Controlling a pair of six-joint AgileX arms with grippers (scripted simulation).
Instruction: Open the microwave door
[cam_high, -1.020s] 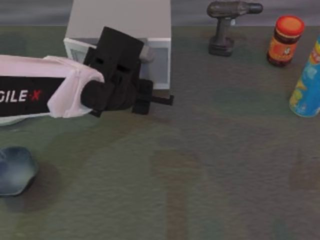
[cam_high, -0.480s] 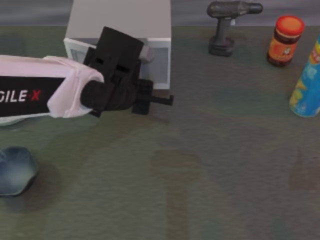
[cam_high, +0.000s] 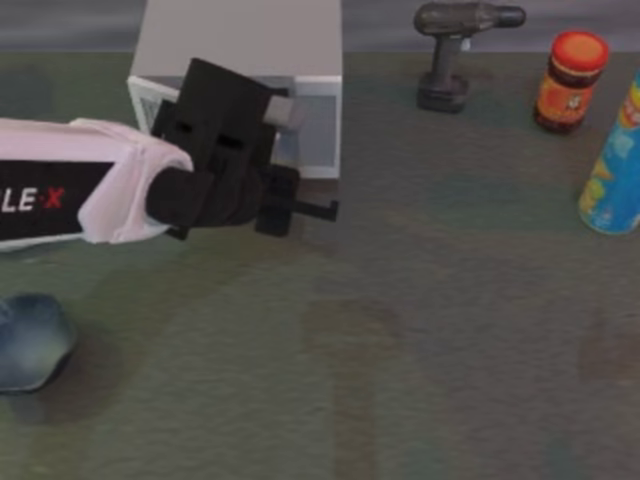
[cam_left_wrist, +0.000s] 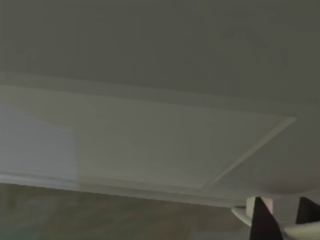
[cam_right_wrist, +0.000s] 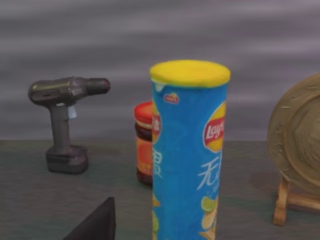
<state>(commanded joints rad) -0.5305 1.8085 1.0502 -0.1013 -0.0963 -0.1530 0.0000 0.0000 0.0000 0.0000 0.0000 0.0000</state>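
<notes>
Left gripper (cam_high: 322, 208) low, fingers level.

Arm masks the microwave door (cam_high: 310, 128) from above.
Most of the window lies hidden under the left gripper (cam_high: 318, 208); the chip can (cam_high: 614, 165) is cut by the right edge.

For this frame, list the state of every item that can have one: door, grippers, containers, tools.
microwave door: looks shut, flat against the front
microwave: upright at the table's far edge
left gripper: in front of the microwave, fingers' gap unclear
right gripper: out of the top view
drill: standing on its base
jar: upright, red lid on
chips can: upright, yellow lid on
</notes>
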